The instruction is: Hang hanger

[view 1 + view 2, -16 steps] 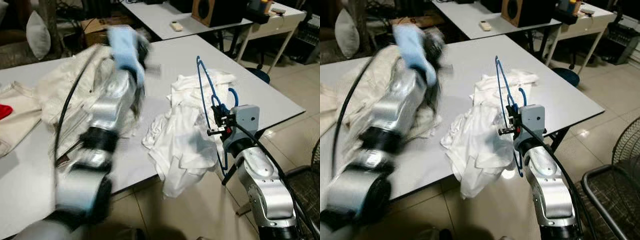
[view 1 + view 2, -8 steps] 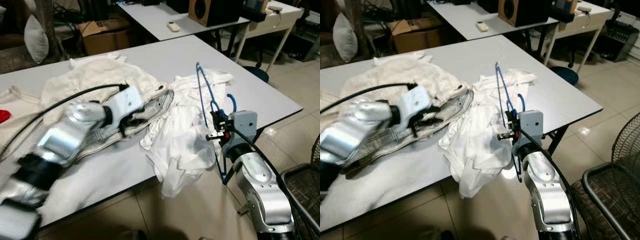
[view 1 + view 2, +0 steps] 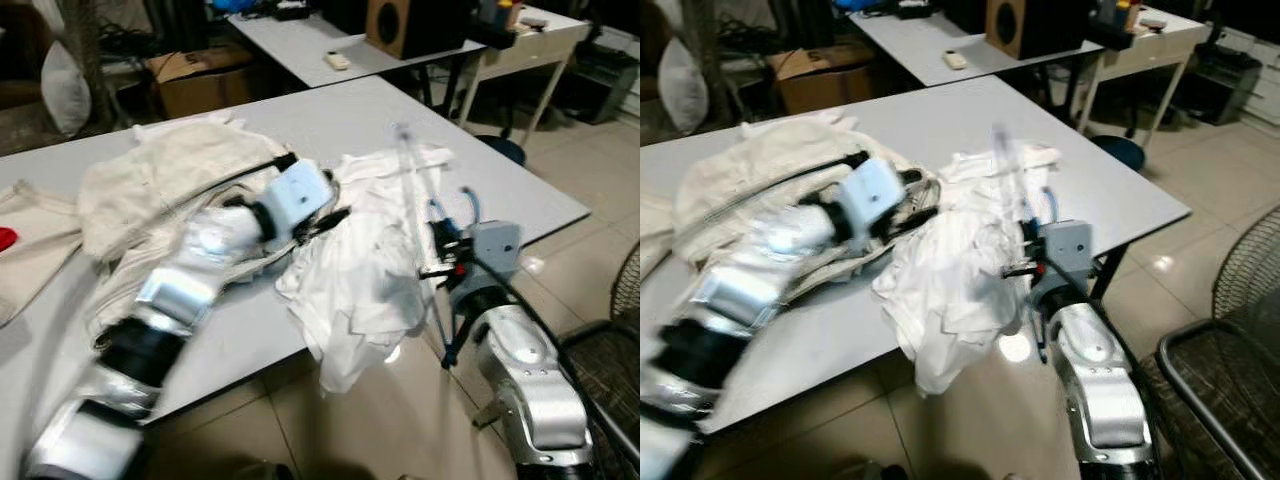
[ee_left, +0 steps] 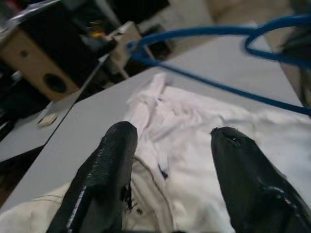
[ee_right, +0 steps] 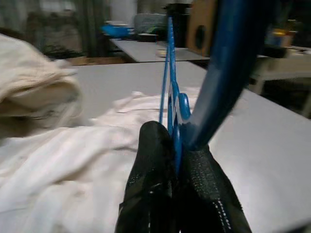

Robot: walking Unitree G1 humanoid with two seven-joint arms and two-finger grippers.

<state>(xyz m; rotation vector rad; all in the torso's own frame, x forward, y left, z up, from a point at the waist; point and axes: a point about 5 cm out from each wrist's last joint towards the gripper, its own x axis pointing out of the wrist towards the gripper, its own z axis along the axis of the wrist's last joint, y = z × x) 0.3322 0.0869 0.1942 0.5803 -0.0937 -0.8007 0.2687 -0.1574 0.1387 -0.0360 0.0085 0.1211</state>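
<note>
A blue hanger stands upright at the table's front right, over a crumpled white shirt that droops off the table edge. My right gripper is shut on the hanger near its hook; in the right wrist view the two black fingers pinch the blue hanger. My left gripper reaches across the table to the shirt's left side, close to the hanger. In the left wrist view its fingers are spread apart over the white shirt with nothing between them, the blue hanger just beyond.
A heap of cream garments lies on the grey table under my left arm. Behind stands a second table with a wooden speaker and a remote. A cardboard box sits on the floor, a fan with a wire guard at right.
My left arm has swung down from above the cream heap and reached right to the white shirt beside the hanger. The right gripper still holds the hanger in about the same place.
</note>
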